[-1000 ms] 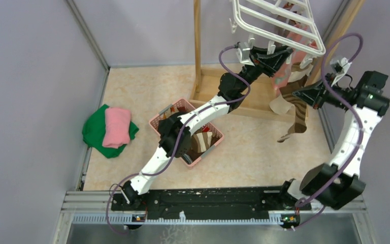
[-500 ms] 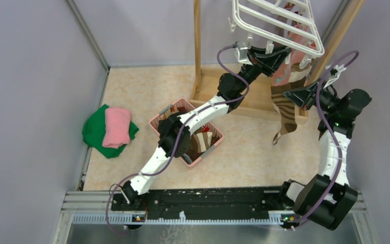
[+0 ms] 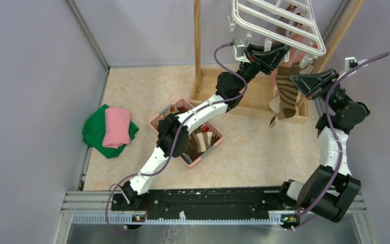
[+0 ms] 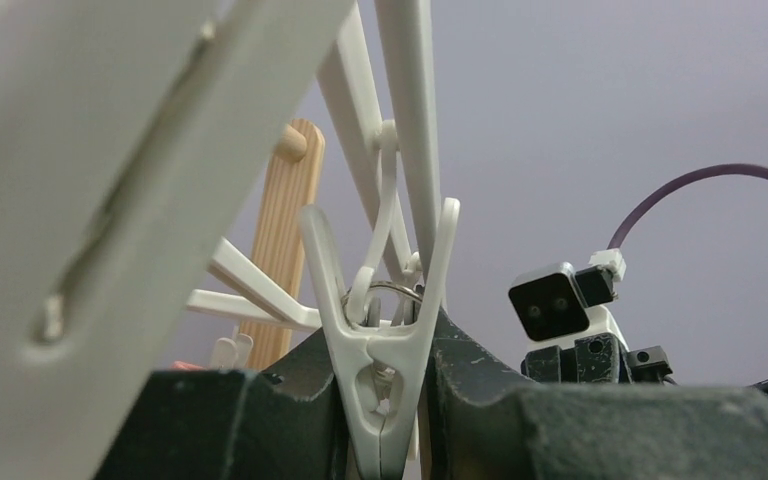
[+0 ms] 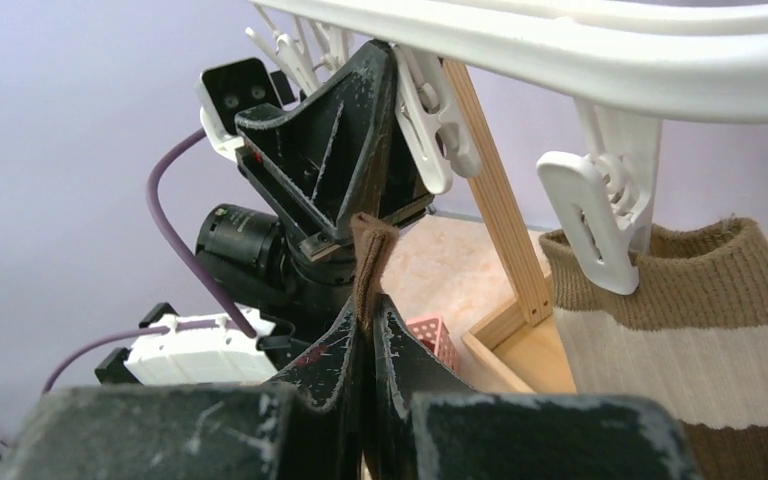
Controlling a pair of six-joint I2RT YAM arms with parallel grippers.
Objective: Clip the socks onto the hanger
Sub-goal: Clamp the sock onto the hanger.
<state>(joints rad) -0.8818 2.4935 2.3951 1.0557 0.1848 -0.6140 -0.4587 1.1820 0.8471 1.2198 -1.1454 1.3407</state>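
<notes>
The white hanger (image 3: 279, 24) hangs from the wooden stand at the back right. My left gripper (image 3: 278, 53) reaches up under its rim and is shut on a white clip (image 4: 385, 390), which sits pinched between both fingers. My right gripper (image 5: 370, 305) is shut on the brown cuff of a sock (image 5: 369, 250) and holds it just below and right of that clip. In the top view this brown and cream striped sock (image 3: 286, 94) dangles from the right gripper (image 3: 295, 80). Another striped sock (image 5: 680, 330) hangs from a neighbouring clip (image 5: 600, 225). A pink sock (image 3: 282, 73) hangs behind.
A pink basket (image 3: 158, 122) holding more socks stands mid-floor under the left arm. Folded green and pink cloths (image 3: 109, 129) lie at the left. The wooden stand's post (image 3: 197, 46) and base (image 3: 256, 104) sit beneath the hanger. Purple walls close in on both sides.
The right arm has swung up and in toward the hanger, lifting the striped sock to just under the rim. The left gripper has stayed on its clip.
</notes>
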